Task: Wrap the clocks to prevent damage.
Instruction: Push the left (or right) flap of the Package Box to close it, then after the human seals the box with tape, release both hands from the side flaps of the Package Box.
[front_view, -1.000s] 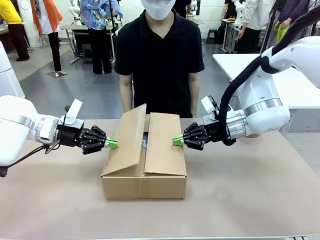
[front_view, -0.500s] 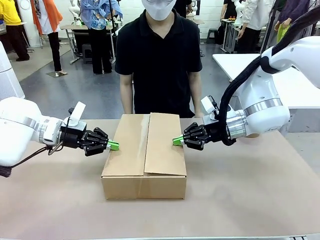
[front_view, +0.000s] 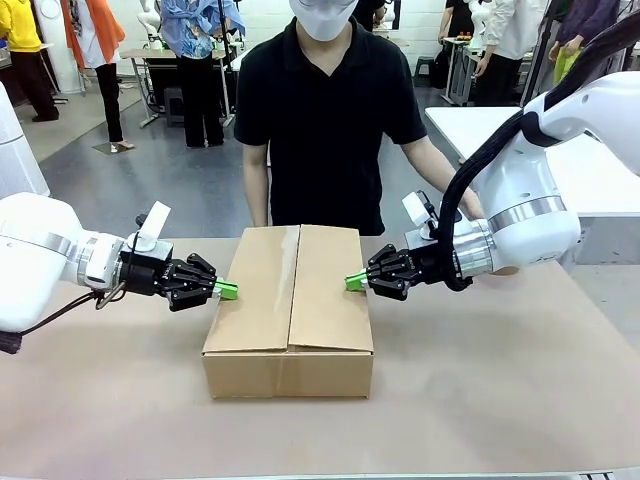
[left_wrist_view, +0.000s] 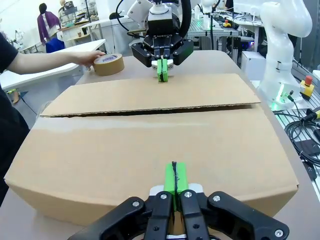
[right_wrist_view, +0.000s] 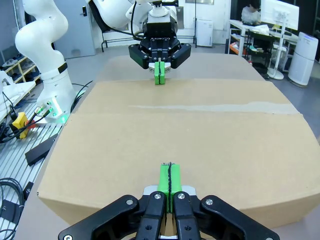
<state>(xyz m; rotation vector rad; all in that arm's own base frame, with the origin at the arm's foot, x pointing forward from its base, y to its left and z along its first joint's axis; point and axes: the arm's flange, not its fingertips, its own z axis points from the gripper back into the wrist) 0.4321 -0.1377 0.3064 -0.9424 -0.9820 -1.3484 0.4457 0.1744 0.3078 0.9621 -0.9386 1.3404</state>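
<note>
Cardboard box (front_view: 288, 300) mid-table: left flap, up a sec ago, lay flat, so clocks (hidden, prob. inside) were ready for taping; person's hand (left_wrist_view: 92, 58) was on the tape roll (left_wrist_view: 108, 64) near the far edge. My left pincer (front_view: 226, 290) & right pincer (front_view: 353, 282), both pinched together, empty, pointed level at the flaps' outer edges.

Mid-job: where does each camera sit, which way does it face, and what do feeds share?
Front: between the arms, facing across the table at the person; both arms show, left gripper and right gripper shut at the cardboard box.
Left wrist: looks along its own fingers over the box to the right gripper; a hand on a tape roll.
Right wrist: along its fingers over the box to the left gripper.
Shared: both wrist views show the box's closed flaps.
</note>
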